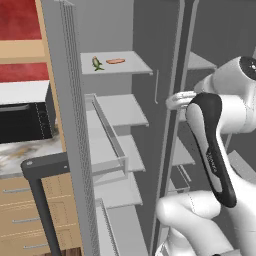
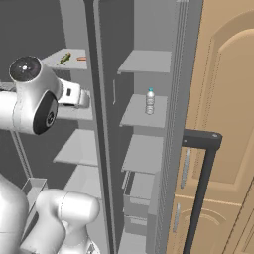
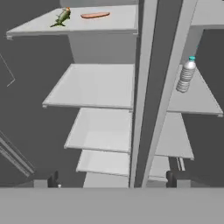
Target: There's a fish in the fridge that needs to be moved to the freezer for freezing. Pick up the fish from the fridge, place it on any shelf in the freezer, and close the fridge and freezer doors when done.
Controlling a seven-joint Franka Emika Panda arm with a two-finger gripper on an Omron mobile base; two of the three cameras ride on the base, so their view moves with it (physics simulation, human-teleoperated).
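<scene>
The tall grey side-by-side appliance stands with both doors swung open, and the small slender green and yellowish fish lies on the top broad pale grey shelf of the wider fridge compartment, toward that shelf's left end. Just beside it to the right, apart from it, lies a flat orange-pink oblong piece. From the left base camera the fish and the orange-pink piece sit side by side on the same high shelf, and from the right base camera the fish appears as a tiny green sliver on the far upper left. The lower fridge shelves are bare. A grey vertical divider parts the fridge from the narrower freezer compartment on the right, where a small clear plastic bottle with a pale blue cap stands upright on a short narrow freezer shelf. The plain grey fridge door stands open at the left with its dark bar handle near the camera; the freezer door stands open at the right, its dark handle in front of a tan wooden cabinet door. The white arm's two-finger gripper faces the shelves from about the fish's height or a little above, its jaws spread wide with nothing between them, touching no shelf.
</scene>
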